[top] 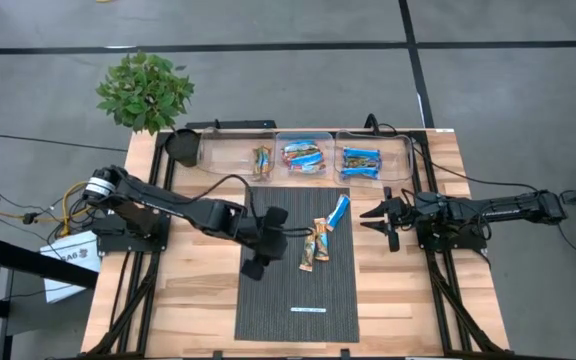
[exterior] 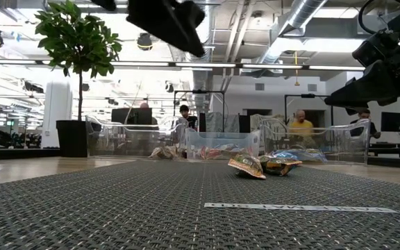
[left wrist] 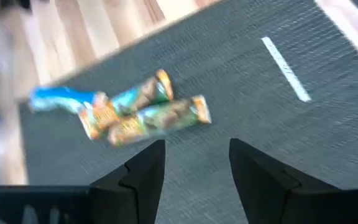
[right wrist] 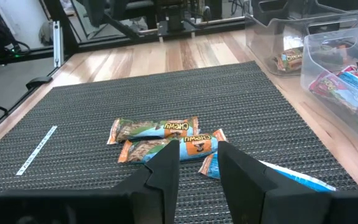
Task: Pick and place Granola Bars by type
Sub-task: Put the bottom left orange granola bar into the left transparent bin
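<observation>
Sorting is partly done: bars lie in three clear bins (top: 306,152) at the far desk edge. Three bars (top: 320,238) remain on the dark mat (top: 298,290). Left claw (left wrist: 196,163) hangs spread just left of them; a descent is called for. Right claw (right wrist: 199,167) waits spread, empty.

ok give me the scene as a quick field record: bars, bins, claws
bars on mat: two tan-orange bars and one blue bar, close together on the mat
bins: three clear bins along the far edge, each with bars inside
left claw: open, empty, above the mat beside the loose bars
right claw: open, empty, at the mat's right edge
white strip: on the mat's near part
</observation>
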Controlling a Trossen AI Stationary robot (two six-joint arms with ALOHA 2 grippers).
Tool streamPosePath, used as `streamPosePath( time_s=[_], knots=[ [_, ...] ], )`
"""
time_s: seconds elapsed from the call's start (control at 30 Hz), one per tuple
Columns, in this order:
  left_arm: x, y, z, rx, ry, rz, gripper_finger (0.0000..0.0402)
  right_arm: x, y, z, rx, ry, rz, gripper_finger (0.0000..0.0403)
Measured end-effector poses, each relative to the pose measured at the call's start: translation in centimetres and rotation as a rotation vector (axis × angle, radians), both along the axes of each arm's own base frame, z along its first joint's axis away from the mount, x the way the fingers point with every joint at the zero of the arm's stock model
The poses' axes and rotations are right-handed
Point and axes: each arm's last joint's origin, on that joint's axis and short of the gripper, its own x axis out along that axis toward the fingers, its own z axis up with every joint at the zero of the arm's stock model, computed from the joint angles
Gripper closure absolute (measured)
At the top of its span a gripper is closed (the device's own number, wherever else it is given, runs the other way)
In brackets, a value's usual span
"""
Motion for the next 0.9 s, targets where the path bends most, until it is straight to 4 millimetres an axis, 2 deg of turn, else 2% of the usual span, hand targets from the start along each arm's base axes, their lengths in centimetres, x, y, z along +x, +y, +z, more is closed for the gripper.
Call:
streamPosePath(
  time_s=[0.17, 0.43, 0.8, 0.9],
  knots=[
    [1.0, 0.0, -1.5, 0.109, -0.001, -0.025, 0.0228, 0.0, 0.0, 0.0, 0.000, 0.000, 0.000, 0.0301],
    [3.2, -0.5, -3.4, 0.148, -0.085, -0.077, 0.0228, 0.0, 0.0, 0.0, 0.000, -0.001, 0.000, 0.0301],
    [3.3, -0.3, -3.4, 0.083, -0.072, -0.015, 0.0228, 0.0, 0.0, 0.0, 0.000, 0.000, 0.000, 0.0301],
    [3.1, -0.2, -4.0, 0.066, -0.073, 0.004, 0.0228, 0.0, 0.0, 0.0, 0.000, 0.001, 0.000, 0.0301]
  ],
)
